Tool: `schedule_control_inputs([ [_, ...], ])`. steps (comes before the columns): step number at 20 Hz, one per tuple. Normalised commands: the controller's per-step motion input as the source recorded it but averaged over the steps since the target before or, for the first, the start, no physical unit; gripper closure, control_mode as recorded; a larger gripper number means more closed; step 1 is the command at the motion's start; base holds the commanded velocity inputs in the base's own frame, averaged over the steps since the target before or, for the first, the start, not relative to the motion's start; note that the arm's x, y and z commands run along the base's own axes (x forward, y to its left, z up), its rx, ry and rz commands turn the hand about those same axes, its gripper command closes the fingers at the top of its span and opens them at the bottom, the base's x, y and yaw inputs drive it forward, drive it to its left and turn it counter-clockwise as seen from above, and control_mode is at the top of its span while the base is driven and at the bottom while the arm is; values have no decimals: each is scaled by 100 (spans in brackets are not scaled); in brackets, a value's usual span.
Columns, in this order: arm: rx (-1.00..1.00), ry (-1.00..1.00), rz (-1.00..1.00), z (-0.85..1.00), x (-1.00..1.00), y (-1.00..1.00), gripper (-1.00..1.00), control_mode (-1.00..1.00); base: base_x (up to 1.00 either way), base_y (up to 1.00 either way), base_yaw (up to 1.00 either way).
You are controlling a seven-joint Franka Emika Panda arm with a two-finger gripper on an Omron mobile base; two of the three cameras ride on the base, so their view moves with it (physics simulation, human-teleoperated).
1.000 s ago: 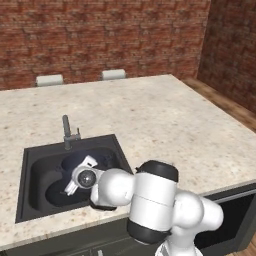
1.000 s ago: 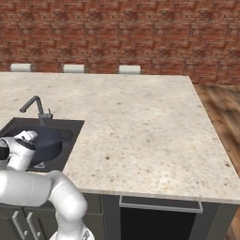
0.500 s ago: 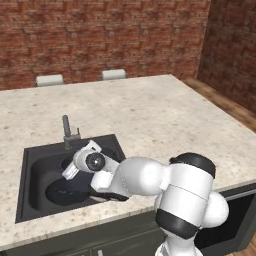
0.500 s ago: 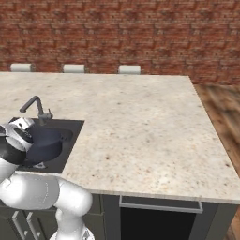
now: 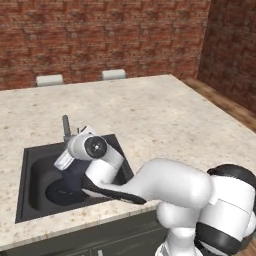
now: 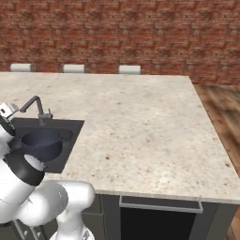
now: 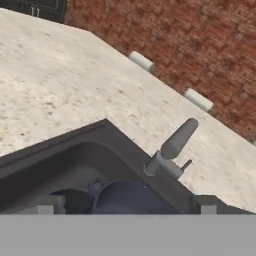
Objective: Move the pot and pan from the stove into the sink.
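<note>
The dark blue-grey pot (image 5: 75,172) (image 6: 43,143) (image 7: 131,201) stands in the dark sink (image 5: 35,170) (image 6: 70,129) (image 7: 75,150), in front of the grey faucet (image 5: 65,125) (image 6: 36,107) (image 7: 172,145). A flat black round shape, seemingly the pan (image 5: 59,194), lies on the basin floor against the pot. My gripper (image 5: 70,149) (image 7: 128,207) hovers above the pot, open, with nothing between its widely spread fingertips (image 7: 49,205). The stove is out of view.
The speckled stone counter (image 5: 150,115) (image 6: 140,122) stretches wide to the right of the sink. A brick wall (image 6: 117,33) runs behind it, with pale chair backs (image 5: 113,74) at the far edge. A dark appliance front (image 7: 35,7) shows far off in the hand view.
The gripper has opened wide and risen off the pot, which stays in the sink. My arm's elbow has swung to the right.
</note>
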Motion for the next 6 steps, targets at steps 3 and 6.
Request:
schedule_control_inputs([
  [3,-2,-34,0,46,-95,9,-100,-100,0,0,0],
  [6,-2,-41,0,37,-89,1,-100,-100,0,0,0],
])
